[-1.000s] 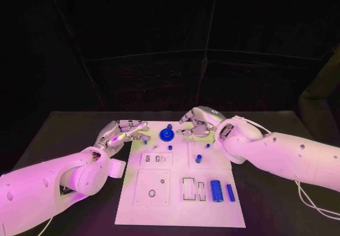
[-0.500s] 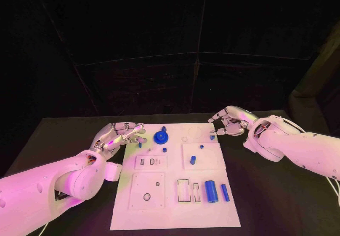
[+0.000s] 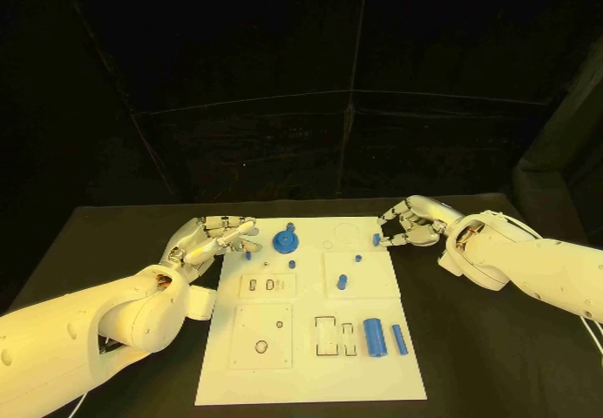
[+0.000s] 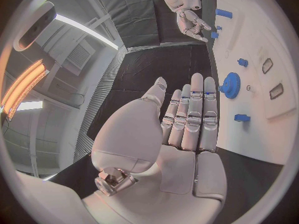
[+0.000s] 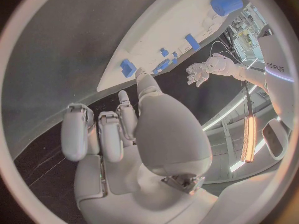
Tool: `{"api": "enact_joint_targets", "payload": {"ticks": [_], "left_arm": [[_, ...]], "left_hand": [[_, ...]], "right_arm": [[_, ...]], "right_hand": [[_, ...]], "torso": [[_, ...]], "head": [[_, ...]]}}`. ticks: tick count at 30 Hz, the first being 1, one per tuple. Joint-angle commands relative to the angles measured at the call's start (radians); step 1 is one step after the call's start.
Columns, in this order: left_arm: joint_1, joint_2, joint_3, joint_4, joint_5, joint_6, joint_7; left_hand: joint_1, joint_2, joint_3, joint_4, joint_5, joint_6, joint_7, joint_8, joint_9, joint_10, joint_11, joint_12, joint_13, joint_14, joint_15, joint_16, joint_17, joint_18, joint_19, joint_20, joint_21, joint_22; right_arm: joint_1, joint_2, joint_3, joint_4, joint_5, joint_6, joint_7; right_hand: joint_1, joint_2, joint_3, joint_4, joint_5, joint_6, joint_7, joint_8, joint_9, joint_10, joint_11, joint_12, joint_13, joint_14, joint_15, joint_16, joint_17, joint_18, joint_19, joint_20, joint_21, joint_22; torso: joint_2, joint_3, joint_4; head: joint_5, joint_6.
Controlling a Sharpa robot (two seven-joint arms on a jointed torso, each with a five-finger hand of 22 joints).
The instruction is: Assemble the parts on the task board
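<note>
A black table (image 3: pixel 113 235) stands before a dark backdrop, and the white task board (image 3: pixel 308 370) lies lengthwise down its middle, running away from the robot.

Nearest on the board, toward its right side, two blue cylinders lie side by side: a thick cylinder (image 3: pixel 375 336) and, just beside it at the board's edge, a thin cylinder (image 3: pixel 398 339). Left of them are upright rectangular slots (image 3: pixel 335 336), and further left a panel with an oval hole (image 3: pixel 261 347).

Midway up the board a small blue peg (image 3: pixel 342 281) sits on the right-hand panel, with two small slots (image 3: pixel 269 284) in the left-hand panel.

Farther still, a blue gear (image 3: pixel 285 239) stands near the board's far left, with a small blue part (image 3: pixel 292 264) just nearer than it and another small blue piece (image 3: pixel 358 258) to the right.

The left hand (image 3: pixel 216 237) hovers at the board's left edge beside the gear. In the left wrist view its fingers (image 4: pixel 193 114) lie straight and close together, the thumb apart, the palm bare; it holds nothing and touches nothing that can be made out.

The right hand (image 3: pixel 412 222) is at the board's far right edge. Its fingers are curled inward, and its fingertips (image 3: pixel 387 235) sit right beside a small blue block (image 3: pixel 376 238). In the right wrist view the thumb tip reaches to that block (image 5: pixel 127 67) at the board's rim; whether the block is actually pinched I cannot tell.
</note>
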Motion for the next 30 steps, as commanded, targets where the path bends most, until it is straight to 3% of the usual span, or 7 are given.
{"api": "enact_joint_targets", "payload": {"ticks": [1, 5, 12, 16, 24, 30], "left_arm": [[0.001, 0.002, 0.0, -0.001, 0.0, 0.013, 0.009], [0.0, 0.003, 0.0, -0.003, 0.0, 0.013, 0.009], [0.0, 0.004, -0.001, -0.006, 0.0, 0.013, 0.009], [-0.001, 0.005, -0.001, -0.007, 0.0, 0.014, 0.008], [-0.001, 0.005, -0.002, -0.008, 0.0, 0.014, 0.007], [-0.001, 0.005, -0.002, -0.009, 0.0, 0.015, 0.006]], "left_hand": [[0.005, 0.004, 0.0, -0.005, 0.001, 0.007, 0.002, -0.005, 0.0, 0.007, -0.001, -0.003, -0.001, 0.005, 0.002, -0.004, 0.001, 0.014, 0.008, -0.003, -0.007, -0.002], [0.005, 0.004, 0.0, -0.005, 0.001, 0.007, 0.002, -0.005, 0.0, 0.007, -0.001, -0.003, -0.001, 0.005, 0.002, -0.004, 0.001, 0.014, 0.008, -0.003, -0.007, -0.002], [0.007, 0.004, 0.001, -0.007, 0.001, 0.008, 0.002, -0.005, 0.0, 0.008, -0.001, -0.004, -0.001, 0.005, 0.002, -0.004, 0.002, 0.014, 0.008, -0.003, -0.007, -0.002], [0.007, 0.004, 0.001, -0.007, 0.001, 0.008, 0.002, -0.005, 0.0, 0.008, -0.001, -0.004, -0.001, 0.005, 0.002, -0.004, 0.002, 0.014, 0.008, -0.003, -0.007, -0.002], [0.007, 0.004, 0.001, -0.008, 0.001, 0.008, 0.002, -0.006, 0.0, 0.008, -0.001, -0.005, -0.001, 0.005, 0.002, -0.005, 0.002, 0.014, 0.008, -0.003, -0.007, -0.002], [0.007, 0.004, 0.001, -0.008, 0.001, 0.008, 0.002, -0.006, 0.0, 0.008, -0.001, -0.005, -0.001, 0.005, 0.002, -0.005, 0.002, 0.014, 0.008, -0.003, -0.007, -0.002]], "right_arm": [[-0.006, 0.004, 0.0, -0.007, 0.017, 0.021, 0.029], [-0.017, 0.013, 0.0, -0.018, 0.021, 0.024, 0.032], [-0.025, 0.029, 0.0, -0.036, 0.023, 0.027, 0.032], [-0.026, 0.038, 0.0, -0.046, 0.024, 0.03, 0.032], [-0.028, 0.054, 0.0, -0.06, 0.024, 0.038, 0.03], [-0.028, 0.059, 0.0, -0.067, 0.024, 0.044, 0.026]], "right_hand": [[0.011, 0.005, 0.0, -0.008, 0.001, -0.002, -0.002, 0.002, 0.002, -0.006, -0.001, -0.006, 0.045, 0.094, 0.007, 0.004, 0.213, -0.001, -0.006, 0.003, -0.004, 0.0], [0.013, 0.009, 0.001, -0.01, 0.001, 0.003, -0.002, 0.004, 0.002, -0.005, -0.001, -0.004, 0.047, 0.094, 0.007, 0.005, 0.215, -0.001, -0.005, 0.003, -0.004, 0.001], [0.015, 0.02, 0.004, -0.012, -0.003, 0.013, -0.004, 0.007, 0.004, -0.001, -0.003, 0.0, 0.051, 0.095, 0.006, 0.006, 0.217, -0.001, -0.003, 0.003, -0.003, 0.004], [0.017, 0.037, 0.012, -0.016, -0.017, 0.03, -0.007, 0.012, 0.005, 0.004, -0.006, 0.006, 0.056, 0.096, 0.004, 0.007, 0.221, -0.002, -0.001, 0.001, 0.0, 0.008], [0.029, 0.094, 0.058, -0.025, -0.085, 0.076, -0.016, 0.019, 0.005, 0.011, -0.015, 0.014, 0.064, 0.097, -0.004, 0.008, 0.225, -0.003, 0.003, -0.006, 0.002, 0.013], [0.039, 0.107, 0.082, -0.035, -0.096, 0.095, -0.022, 0.021, 0.004, 0.013, -0.02, 0.018, 0.068, 0.097, -0.009, 0.009, 0.227, -0.004, 0.004, -0.01, 0.004, 0.016]], "torso": [[0.001, -0.0018, 0.0002], [0.0, -0.0016, -0.0022], [0.0, -0.0024, 0.0001], [0.0, -0.0024, 0.0003], [-0.001, -0.0026, -0.0006], [-0.001, -0.0028, -0.0005]], "head": [[-0.001, -0.003], [0.002, -0.005], [0.0, -0.008], [0.0, -0.009], [0.001, -0.011], [0.001, -0.011]]}}
